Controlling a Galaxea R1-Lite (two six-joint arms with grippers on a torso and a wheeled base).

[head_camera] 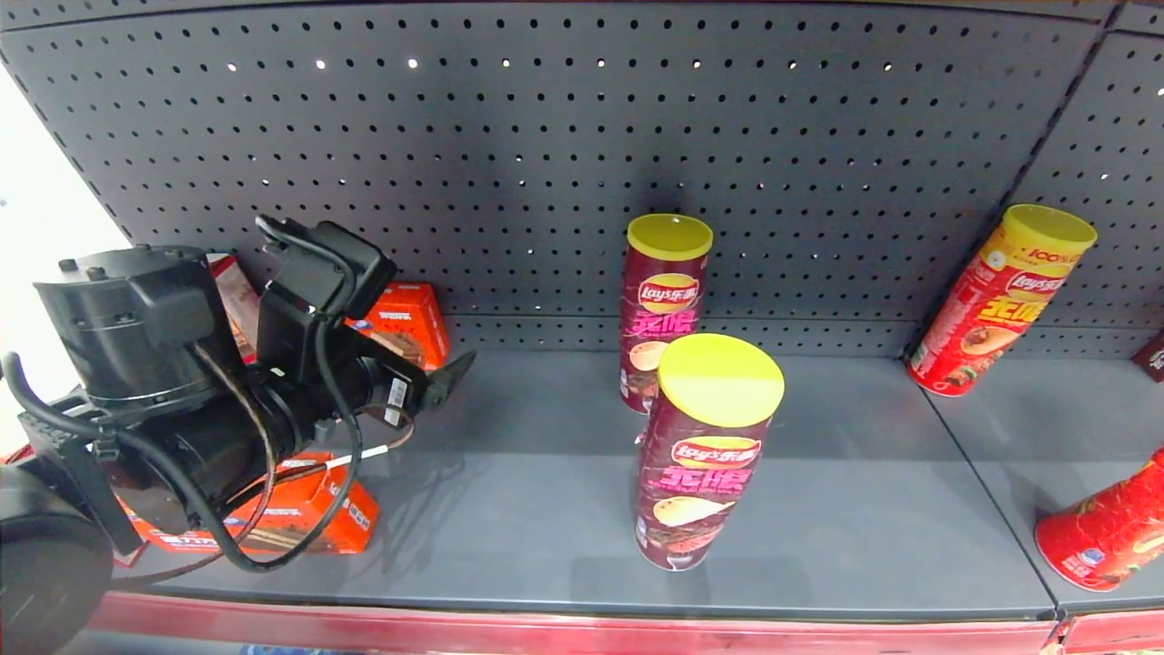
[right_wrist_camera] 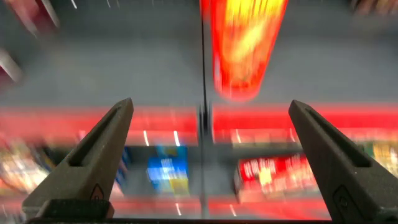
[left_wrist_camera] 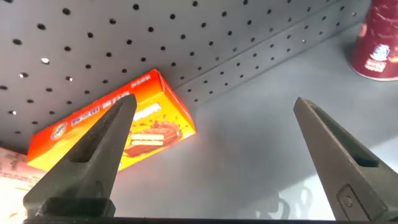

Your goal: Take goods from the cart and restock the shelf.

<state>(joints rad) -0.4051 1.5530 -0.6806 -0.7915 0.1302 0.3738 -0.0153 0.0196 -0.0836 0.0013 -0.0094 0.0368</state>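
Observation:
My left gripper (head_camera: 455, 368) (left_wrist_camera: 214, 134) hovers open and empty over the left part of the grey shelf (head_camera: 546, 491), just in front of an orange biscuit box (head_camera: 405, 323) (left_wrist_camera: 118, 134) that leans against the pegboard. A second orange box (head_camera: 305, 518) lies flat near the shelf's front edge, under my left arm. Two maroon chip cans stand upright mid-shelf, one at the back (head_camera: 664, 305) and one nearer the front (head_camera: 705, 450). My right gripper (right_wrist_camera: 208, 155) is open with nothing in it, facing a red can (right_wrist_camera: 245, 46) on a shelf above a red edge strip.
A red chip can (head_camera: 1000, 296) stands upright near the pegboard at the right. Another red can (head_camera: 1105, 537) stands upright at the far right. The shelf's red front lip (head_camera: 582, 632) runs along the bottom. Open shelf floor lies between the boxes and the maroon cans.

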